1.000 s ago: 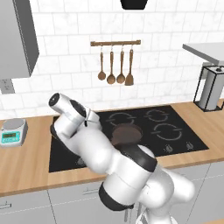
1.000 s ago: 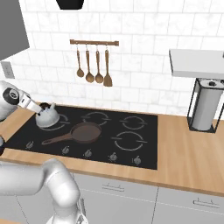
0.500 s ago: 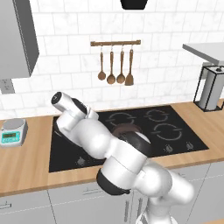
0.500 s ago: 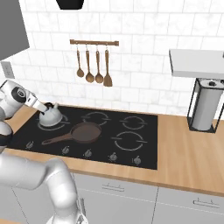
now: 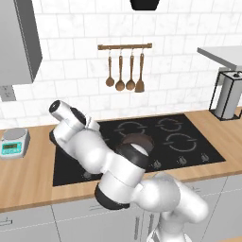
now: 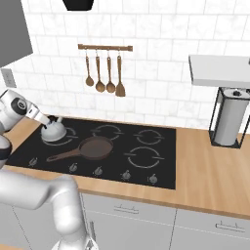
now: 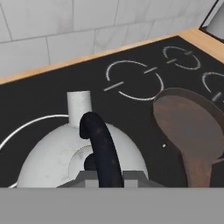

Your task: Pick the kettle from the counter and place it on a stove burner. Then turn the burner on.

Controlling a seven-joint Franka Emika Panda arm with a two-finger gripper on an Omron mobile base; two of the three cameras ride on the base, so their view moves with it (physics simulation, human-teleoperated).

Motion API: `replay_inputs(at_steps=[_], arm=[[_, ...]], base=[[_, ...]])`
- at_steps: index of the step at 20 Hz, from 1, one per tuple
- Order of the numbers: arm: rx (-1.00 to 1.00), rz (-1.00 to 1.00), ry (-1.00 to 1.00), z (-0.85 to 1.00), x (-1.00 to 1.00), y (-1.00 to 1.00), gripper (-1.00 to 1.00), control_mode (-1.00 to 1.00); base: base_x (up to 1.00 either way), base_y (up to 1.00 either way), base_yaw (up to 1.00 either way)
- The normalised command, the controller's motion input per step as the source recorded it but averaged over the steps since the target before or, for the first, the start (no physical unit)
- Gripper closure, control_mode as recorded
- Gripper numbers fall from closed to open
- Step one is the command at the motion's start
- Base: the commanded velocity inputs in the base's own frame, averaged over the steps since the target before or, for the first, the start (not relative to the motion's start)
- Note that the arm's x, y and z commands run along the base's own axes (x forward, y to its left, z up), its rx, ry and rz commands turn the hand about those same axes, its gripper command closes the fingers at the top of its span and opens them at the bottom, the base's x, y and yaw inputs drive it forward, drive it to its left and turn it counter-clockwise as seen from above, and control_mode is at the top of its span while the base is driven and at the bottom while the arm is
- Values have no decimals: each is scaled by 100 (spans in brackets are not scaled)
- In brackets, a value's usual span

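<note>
The small silver-grey kettle (image 6: 52, 131) (image 7: 54, 155) is over the wide white ring of the back-left stove burner (image 6: 70, 132) (image 7: 24, 126) on the black cooktop. Whether it touches the glass I cannot tell. My gripper (image 6: 47, 122) (image 7: 107, 176) reaches in from the left and is shut on the kettle's thin black handle (image 7: 101, 146). The short spout (image 7: 79, 106) points toward the tiled wall. In the left base view my own arm (image 5: 90, 151) hides the kettle. The wood-grain counter (image 6: 210, 166) runs on both sides of the cooktop.
A brown pan (image 6: 96, 147) (image 7: 192, 127) (image 5: 137, 140) lies just right of the kettle, its handle pointing front-left. Knobs (image 6: 98, 171) line the cooktop's front edge. A grey scale (image 5: 14, 143) sits at the left, a paper-towel holder (image 6: 227, 122) at the right, and utensils (image 6: 105, 68) hang on the wall.
The kettle, still held, has come down a little over the back-left ring. My arm has swung slightly, with the elbow higher and further left.
</note>
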Motion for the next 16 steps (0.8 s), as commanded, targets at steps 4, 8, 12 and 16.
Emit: replay_inputs(at_steps=[4, 8, 12, 16], arm=[[0, 0, 0, -16, 30, 15, 100, -100], [0, 0, 0, -24, 34, 12, 100, -100], [0, 0, 0, -23, 21, 9, -100, -100], [0, 0, 0, -4, 15, 1, -100, -100]], base=[[0, 0, 0], [0, 0, 0], [0, 0, 0], [0, 0, 0]])
